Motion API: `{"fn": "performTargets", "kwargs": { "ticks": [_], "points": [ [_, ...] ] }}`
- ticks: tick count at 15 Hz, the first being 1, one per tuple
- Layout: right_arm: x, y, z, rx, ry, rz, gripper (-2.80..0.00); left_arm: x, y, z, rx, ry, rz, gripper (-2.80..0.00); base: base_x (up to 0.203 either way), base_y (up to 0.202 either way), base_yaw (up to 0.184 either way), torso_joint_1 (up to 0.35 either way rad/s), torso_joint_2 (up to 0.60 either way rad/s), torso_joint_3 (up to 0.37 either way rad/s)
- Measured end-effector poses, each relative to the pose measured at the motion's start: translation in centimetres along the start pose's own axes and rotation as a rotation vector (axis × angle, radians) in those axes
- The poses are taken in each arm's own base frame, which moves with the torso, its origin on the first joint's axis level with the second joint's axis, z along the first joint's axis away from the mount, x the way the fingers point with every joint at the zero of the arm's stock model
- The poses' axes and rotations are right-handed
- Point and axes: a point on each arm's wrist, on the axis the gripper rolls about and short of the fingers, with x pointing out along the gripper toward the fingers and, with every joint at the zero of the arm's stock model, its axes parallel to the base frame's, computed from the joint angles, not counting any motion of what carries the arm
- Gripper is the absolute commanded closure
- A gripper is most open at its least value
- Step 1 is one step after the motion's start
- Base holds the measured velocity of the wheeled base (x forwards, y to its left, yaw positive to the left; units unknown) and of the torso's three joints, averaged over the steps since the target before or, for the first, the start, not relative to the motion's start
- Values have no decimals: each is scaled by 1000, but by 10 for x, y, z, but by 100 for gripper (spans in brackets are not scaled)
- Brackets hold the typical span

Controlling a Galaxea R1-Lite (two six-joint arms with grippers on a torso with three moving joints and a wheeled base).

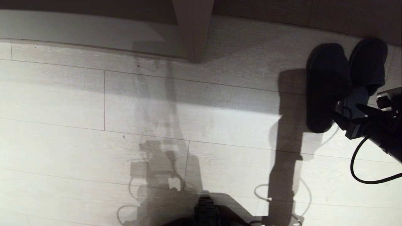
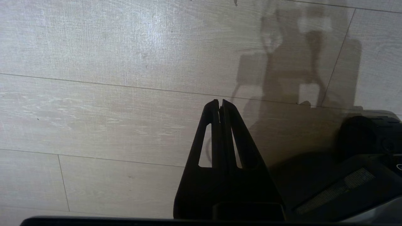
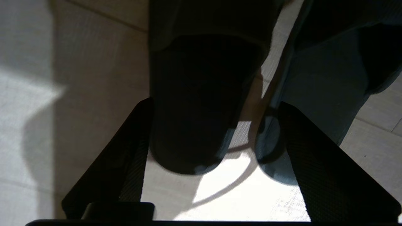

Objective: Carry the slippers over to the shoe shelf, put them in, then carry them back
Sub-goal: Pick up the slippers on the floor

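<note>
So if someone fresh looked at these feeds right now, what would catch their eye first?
The pair of soft dark grey-black fabric slippers stands side by side on the pale wood-plank floor at the far right of the head view. The right end effector is at their near ends, its fingers spread wide around the heels. The left end effector hangs shut over bare floor.

Pale wood-look plank floor (image 1: 94,103), seams running mostly crosswise, crossed by long shadows. Lying directly on it, at about 2 o'clock in the head view: the slippers (image 1: 328,84), dark, side by side, soles down, toes toward 12 o'clock, almost touching. At 12 o'clock, resting on the same floor, the shoe shelf (image 1: 193,31), its upright divider panel meeting a pale base board toward 10 o'clock.
</note>
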Motion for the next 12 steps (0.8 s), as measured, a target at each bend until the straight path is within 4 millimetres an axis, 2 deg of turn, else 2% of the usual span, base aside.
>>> {"fn": "performTargets", "kwargs": {
  "ticks": [5,12],
  "points": [
    [25,-15,0,-1,-58,-87,-280,0,0,0,1,0,0,0,0,0,0,0,0,0],
    [58,-17,1,124,-208,-171,-280,0,0,0,7,-1,0,0,0,0,0,0,0,0]
  ]
}}
